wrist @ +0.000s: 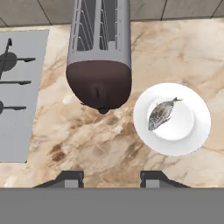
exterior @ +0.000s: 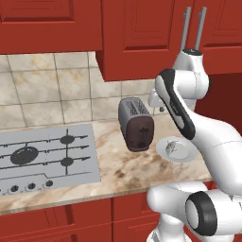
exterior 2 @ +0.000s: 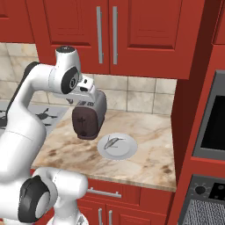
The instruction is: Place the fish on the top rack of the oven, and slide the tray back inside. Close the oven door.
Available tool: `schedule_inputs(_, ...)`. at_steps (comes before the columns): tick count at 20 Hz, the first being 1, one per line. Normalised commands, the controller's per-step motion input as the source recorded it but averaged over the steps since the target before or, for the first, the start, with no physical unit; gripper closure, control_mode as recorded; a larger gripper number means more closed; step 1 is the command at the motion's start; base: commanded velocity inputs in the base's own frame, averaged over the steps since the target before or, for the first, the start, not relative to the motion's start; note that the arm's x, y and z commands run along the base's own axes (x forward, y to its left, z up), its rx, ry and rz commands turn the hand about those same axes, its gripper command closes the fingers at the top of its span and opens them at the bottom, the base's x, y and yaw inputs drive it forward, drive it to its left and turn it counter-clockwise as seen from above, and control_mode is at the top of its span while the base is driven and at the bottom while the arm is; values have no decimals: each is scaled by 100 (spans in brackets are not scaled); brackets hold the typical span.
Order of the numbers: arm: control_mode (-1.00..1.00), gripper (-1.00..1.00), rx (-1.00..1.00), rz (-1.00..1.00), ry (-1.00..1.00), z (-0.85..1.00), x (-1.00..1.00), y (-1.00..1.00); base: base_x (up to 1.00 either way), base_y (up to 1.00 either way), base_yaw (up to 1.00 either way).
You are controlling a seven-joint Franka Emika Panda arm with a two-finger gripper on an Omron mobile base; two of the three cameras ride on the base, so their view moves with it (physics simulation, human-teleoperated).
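Lower right of the hand view, the fish (wrist: 161, 115) lies on a round white plate (wrist: 194, 131) on the marble desk (wrist: 96, 144), beside a toaster (wrist: 99, 52). The hand (wrist: 112, 178), open and empty, hovers above.

White arm (exterior: 208, 137) of smooth, rounded glossy segments, with black bands and black round caps at the joints; a grey cap tops one joint; the pincer (wrist: 112, 178) ends in two small dark grey squared tips
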Motion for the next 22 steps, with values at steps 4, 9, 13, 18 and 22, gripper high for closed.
schedule_inputs(4, -100, -100, 0, -8, -2, 0, -24, -5, 0, 0, 0)
schedule_inputs(9, -100, -100, 0, -37, -17, -16, -35, -4, 0, 0, 0)
schedule_inputs(13, -100, -100, 0, -36, -17, -23, -31, -13, 0, 0, 0)
schedule_inputs(18, -100, -100, 3, -34, -12, -38, -1, -45, 0, 0, 0)
schedule_inputs(22, -100, -100, 17, -16, 5, -26, -4, -76, 0, 0, 0)
